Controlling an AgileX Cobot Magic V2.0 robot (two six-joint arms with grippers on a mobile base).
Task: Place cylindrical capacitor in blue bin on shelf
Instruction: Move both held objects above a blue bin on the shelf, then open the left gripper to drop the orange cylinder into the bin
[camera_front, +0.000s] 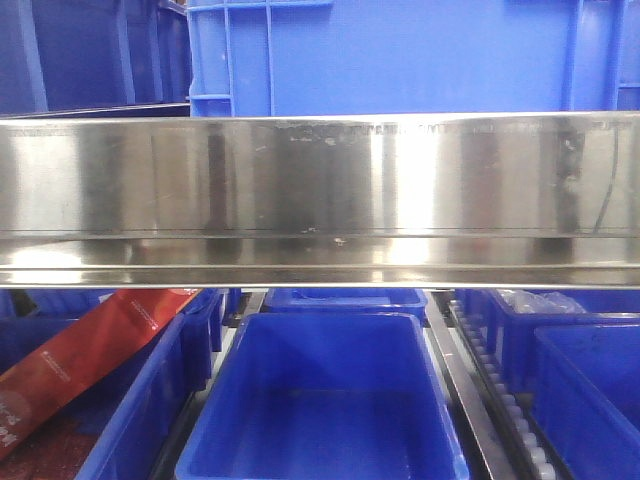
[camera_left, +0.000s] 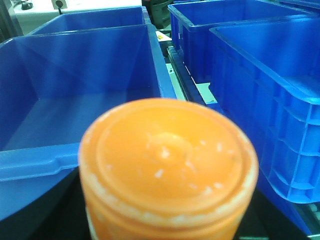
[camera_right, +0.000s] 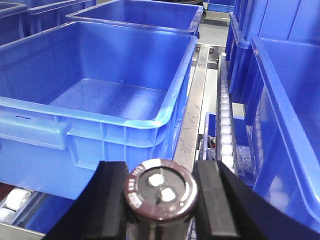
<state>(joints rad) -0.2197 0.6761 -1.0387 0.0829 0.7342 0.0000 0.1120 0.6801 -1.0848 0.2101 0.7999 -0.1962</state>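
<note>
My right gripper (camera_right: 161, 172) is shut on the cylindrical capacitor (camera_right: 160, 192), a dark brown can seen end-on with two pale terminals. Its black fingers (camera_right: 114, 200) press both sides. It hangs just in front of a large empty blue bin (camera_right: 145, 122) on the shelf's white roller tracks (camera_right: 225, 115). My left gripper (camera_left: 168, 210) holds a blurred orange cylinder (camera_left: 167, 160) that fills the lower middle of its view, with dark finger shapes at both lower corners, before another empty blue bin (camera_left: 75, 110). The shelf's shiny steel rail (camera_front: 320, 190) spans the front view; neither gripper shows there.
More blue bins stand behind and to the right (camera_right: 285, 125) and at right in the left wrist view (camera_left: 270, 85). Below the rail sit an empty blue bin (camera_front: 320, 400), a red packet (camera_front: 90, 350) in a left bin, and a bin with plastic bags (camera_front: 540, 300).
</note>
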